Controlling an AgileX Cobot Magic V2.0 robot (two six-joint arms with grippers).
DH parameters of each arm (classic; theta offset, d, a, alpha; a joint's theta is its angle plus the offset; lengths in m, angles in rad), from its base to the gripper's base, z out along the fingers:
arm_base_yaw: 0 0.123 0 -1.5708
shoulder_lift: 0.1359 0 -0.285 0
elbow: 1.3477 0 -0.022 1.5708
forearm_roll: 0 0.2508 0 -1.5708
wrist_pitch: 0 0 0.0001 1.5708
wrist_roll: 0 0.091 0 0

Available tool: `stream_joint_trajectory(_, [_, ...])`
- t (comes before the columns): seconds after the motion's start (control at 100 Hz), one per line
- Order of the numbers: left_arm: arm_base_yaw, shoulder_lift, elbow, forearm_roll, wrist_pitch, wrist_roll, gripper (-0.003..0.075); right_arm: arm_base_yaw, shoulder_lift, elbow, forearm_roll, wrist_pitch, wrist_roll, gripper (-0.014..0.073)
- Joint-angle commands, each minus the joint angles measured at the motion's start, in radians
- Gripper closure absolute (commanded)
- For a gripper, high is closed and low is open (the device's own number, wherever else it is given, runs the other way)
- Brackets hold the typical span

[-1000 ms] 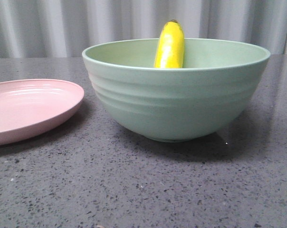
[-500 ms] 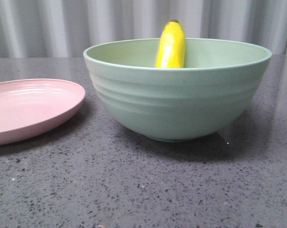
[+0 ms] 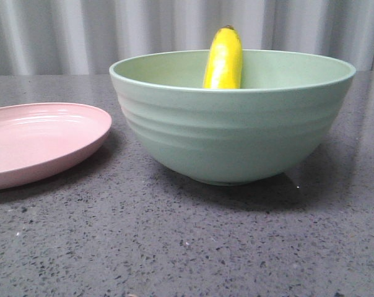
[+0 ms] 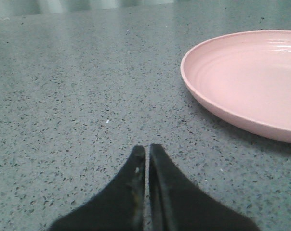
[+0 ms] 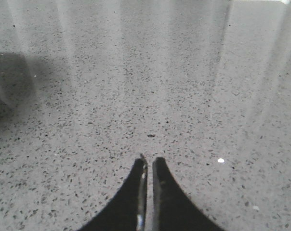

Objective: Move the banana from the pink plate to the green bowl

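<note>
**Banana standing in the green bowl; both grippers closed and empty**

Front view, left to right. At 9 o'clock, the pink plate (image 3: 41,139) lies flat on the speckled grey table (image 3: 187,247), cut off by the frame's left edge and bare on its visible surface. Just beside it, at centre, stands the green bowl (image 3: 231,133); plate rim and bowl wall are close, though whether they touch cannot be told. The banana (image 3: 223,59) sits inside the bowl, nearly upright, its dark tip pointing to 12 o'clock above the rim and its lower part hidden behind the near wall. A pleated grey curtain (image 3: 174,31) closes the background.

Left wrist view. The left gripper (image 4: 147,150) hangs low over the table with its black fingertips pressed together and nothing between them; the plate lies toward 2 o'clock, apart from it.

Right wrist view. The right gripper (image 5: 149,162) has its fingertips pressed together over bare table, pinching nothing.
</note>
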Motion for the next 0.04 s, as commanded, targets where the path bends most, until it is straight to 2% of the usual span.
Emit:
stream_joint_trajectory(0.0, [-0.003,-0.028,0.01,-0.007,-0.066,-0.009,0.0741,-0.006,-0.024,0.018,-0.011,-0.02,-0.011,0.0659])
stream_joint_trajectory(0.03, [-0.003,-0.028,0.01,-0.007,-0.066,-0.009,0.0741,-0.006,-0.024,0.018,-0.011,-0.02,-0.011,0.0659])
